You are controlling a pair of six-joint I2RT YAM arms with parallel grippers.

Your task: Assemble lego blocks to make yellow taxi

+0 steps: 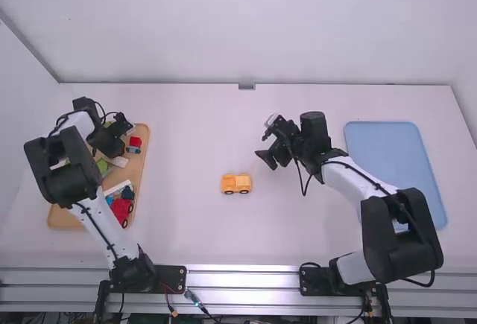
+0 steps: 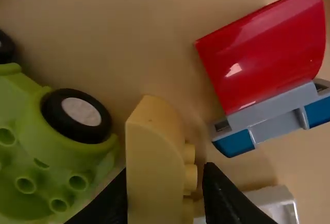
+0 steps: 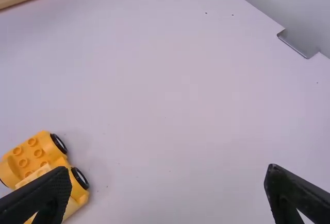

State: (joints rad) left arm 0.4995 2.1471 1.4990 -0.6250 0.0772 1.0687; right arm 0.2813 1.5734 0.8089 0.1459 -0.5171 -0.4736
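In the high view my left gripper is low over the wooden tray at the left. The left wrist view has a yellow block with studs on one side, between the fingers of my left gripper; a narrow gap shows beside its studs. The yellow-orange wheeled car piece stands mid-table in the high view. To its right, my right gripper is above the table, open and holding nothing. From the right wrist, the car piece lies partly behind one finger of my right gripper.
Crowding the wooden tray are a green wheeled piece, a red sloped piece on a grey-blue base, a white piece and a red vehicle piece. A blue tray lies at the right, beside the right arm.
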